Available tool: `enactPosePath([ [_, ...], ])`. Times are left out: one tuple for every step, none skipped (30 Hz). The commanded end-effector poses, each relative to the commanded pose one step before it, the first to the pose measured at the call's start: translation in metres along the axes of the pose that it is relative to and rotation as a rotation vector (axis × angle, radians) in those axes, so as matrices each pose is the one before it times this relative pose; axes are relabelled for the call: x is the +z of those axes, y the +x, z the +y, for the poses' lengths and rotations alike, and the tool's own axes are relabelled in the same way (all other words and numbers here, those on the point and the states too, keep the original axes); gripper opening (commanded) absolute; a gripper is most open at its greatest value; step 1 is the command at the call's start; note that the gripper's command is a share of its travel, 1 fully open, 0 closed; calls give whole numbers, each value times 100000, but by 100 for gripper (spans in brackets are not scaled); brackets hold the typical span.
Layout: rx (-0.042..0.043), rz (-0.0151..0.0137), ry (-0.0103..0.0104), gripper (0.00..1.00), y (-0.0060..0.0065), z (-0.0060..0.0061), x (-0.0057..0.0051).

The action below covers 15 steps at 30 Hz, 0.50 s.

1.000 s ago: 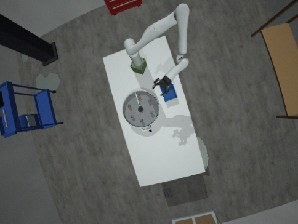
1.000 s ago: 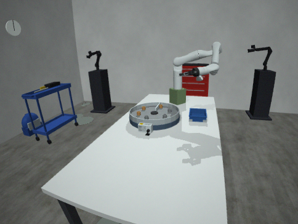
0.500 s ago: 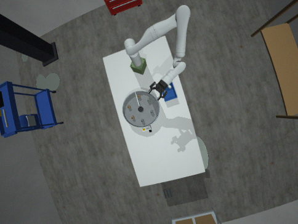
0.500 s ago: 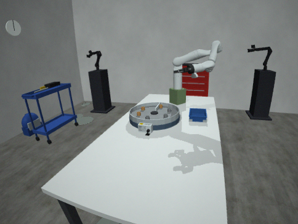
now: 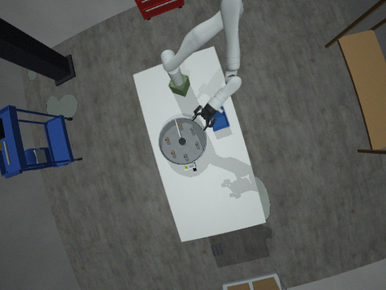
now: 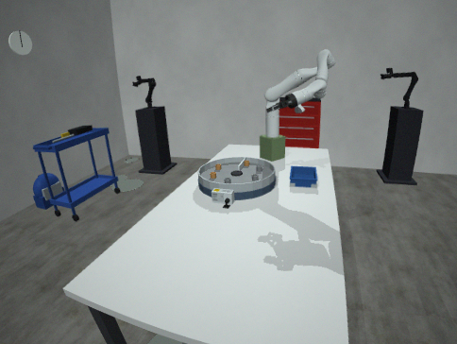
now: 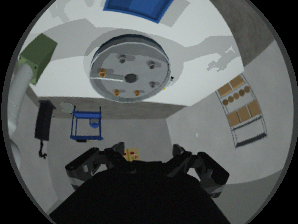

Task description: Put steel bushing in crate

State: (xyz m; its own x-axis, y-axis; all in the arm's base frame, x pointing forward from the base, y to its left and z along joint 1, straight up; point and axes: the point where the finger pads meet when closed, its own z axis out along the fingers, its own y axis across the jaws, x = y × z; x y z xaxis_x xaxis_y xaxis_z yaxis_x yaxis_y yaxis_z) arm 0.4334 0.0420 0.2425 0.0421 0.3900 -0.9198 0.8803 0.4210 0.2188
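Top view: hand (image 5: 199,123) (image 6: 268,110) (image 7: 148,148) is hanging over the gap between turning table (image 5: 194,154) (image 6: 267,189) (image 7: 96,90) and blue crate (image 5: 225,120) (image 6: 303,181) (image 7: 136,13), fingers spread wide, nothing between them. Six small pieces are sitting in a ring on the turning table: three orange-brown, three grey. Grey ones are probably the steel bushings, e.g. grey bushing (image 5: 186,156) (image 6: 228,180); orange ones, e.g. orange bushing (image 5: 172,153) (image 6: 212,175), look like another metal. White surface (image 5: 217,199) (image 6: 245,265) (image 7: 200,80) is carrying both table and crate.

Exterior view: arm (image 5: 203,33) (image 6: 288,86) (image 7: 17,100) is holding the hand high above everything, fingers pointing sideways, not down. Grey bushings are standing on the disc inside the raised rim. No bushing is showing in the crate; its floor is partly hidden by the near wall, so probably none in there. Whether the disc is turning, can't tell from this.

Wrist view: both fingers are standing wide apart, no bushing between. Turning table is lying off beyond the fingertips, not lined up.

Step in hand: approach, pick not yet made. Next move is calling for tipping the fingers downward, choosing one grey bushing, matching any turn of the disc, and descending inside the rim without knocking neighbours.

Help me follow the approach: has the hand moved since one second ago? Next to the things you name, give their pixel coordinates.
Yes: in the top view, the hand (image 5: 198,124) (image 6: 269,110) (image 7: 148,148) has shifted toward the turning table (image 5: 189,148) (image 6: 255,190) (image 7: 139,66), which stayed in place.
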Motion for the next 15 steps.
enactPosePath([
  [589,846,25,100,-76,58,-45],
  [0,0,0,100,0,0,0],
  [0,0,0,100,0,0,0],
  [0,0,0,100,0,0,0],
  [93,4545,1283,100,2,-11,20],
  [206,4768,1274,100,-1,-1,2],
  [206,4768,1274,100,-1,-1,2],
  [206,4768,1274,100,-1,-1,2],
  [206,4768,1274,100,-1,-1,2],
  [0,0,0,100,0,0,0],
  [0,0,0,100,0,0,0],
  [0,0,0,100,0,0,0],
  [0,0,0,100,0,0,0],
  [0,0,0,100,0,0,0],
  [0,0,0,100,0,0,0],
])
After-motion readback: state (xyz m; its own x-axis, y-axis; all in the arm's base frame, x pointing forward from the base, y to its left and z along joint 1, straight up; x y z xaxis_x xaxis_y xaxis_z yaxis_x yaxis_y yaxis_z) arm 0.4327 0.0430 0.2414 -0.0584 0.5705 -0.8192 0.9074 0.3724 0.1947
